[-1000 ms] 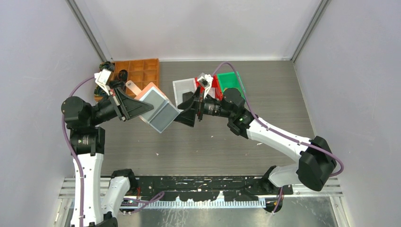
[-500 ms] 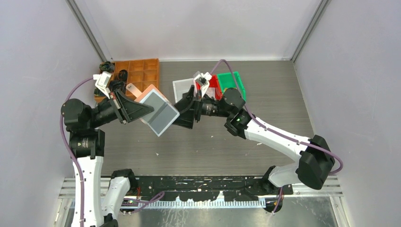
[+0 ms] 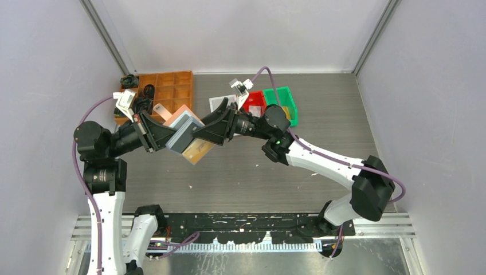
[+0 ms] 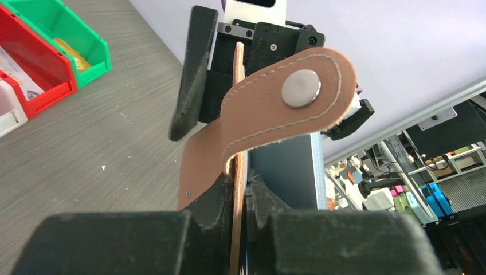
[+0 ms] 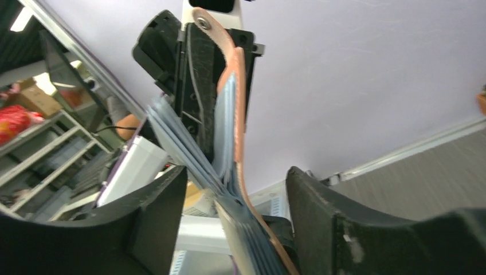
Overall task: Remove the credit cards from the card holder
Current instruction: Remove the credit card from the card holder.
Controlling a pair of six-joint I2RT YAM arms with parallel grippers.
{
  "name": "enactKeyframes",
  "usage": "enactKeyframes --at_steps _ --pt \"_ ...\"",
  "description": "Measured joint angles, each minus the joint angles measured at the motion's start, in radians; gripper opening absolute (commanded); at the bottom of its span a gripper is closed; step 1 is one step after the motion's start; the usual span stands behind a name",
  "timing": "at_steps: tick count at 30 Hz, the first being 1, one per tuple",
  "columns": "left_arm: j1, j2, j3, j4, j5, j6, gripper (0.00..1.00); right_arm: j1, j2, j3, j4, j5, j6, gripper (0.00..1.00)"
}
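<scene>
Left gripper [image 4: 239, 200]: clamped on the holder's [image 3: 183, 117] pink edge, holding it up off the table [image 3: 240, 177].
Right gripper [image 5: 235, 172]: jaws apart, straddling the holder's free side. The grey pockets fan toward one finger, and the pink cover stands apart from the other.
Holder: in mid-air between the two grippers, opened, over the table's left-middle.
Tab [image 4: 292, 94]: curls out above the left fingers, snap showing.
Card [image 3: 198, 152]: a yellowish one shows at the holder's near lower edge.
Far side: orange tray [image 3: 172, 86] behind the left gripper; white bin [image 3: 218, 103], red bin [image 3: 255, 102] and green bin [image 3: 283, 100] beside the right wrist.
Near side: bare table toward the arm bases.
Walls: well apart on both sides.
</scene>
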Motion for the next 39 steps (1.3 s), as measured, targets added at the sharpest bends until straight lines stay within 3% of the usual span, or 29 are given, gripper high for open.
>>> enactKeyframes --at_steps 6,8,11,19,31,36,39 --pt "0.003 0.001 0.0 -0.012 -0.03 0.017 0.42 0.014 0.063 0.015 0.139 -0.072 0.135 0.1" --pt "0.003 0.002 0.0 -0.032 -0.035 0.031 0.62 0.014 0.076 0.015 0.188 -0.094 0.186 0.01" --pt "0.002 0.006 0.009 -0.08 -0.071 0.077 0.73 0.012 0.082 0.013 0.233 -0.114 0.241 0.01" --pt "-0.009 0.005 0.107 -0.24 -0.212 0.207 0.77 0.01 0.039 -0.034 0.246 -0.094 0.264 0.01" --pt "-0.006 0.008 0.069 -0.088 -0.286 -0.043 0.79 0.012 0.0 -0.079 0.131 -0.105 0.206 0.01" --pt "-0.004 0.011 0.051 -0.013 -0.215 -0.09 0.78 -0.002 0.0 -0.079 0.067 -0.098 0.199 0.01" --pt "-0.004 -0.005 0.037 -0.025 -0.157 -0.043 0.78 -0.015 0.0 -0.078 0.026 -0.099 0.196 0.01"
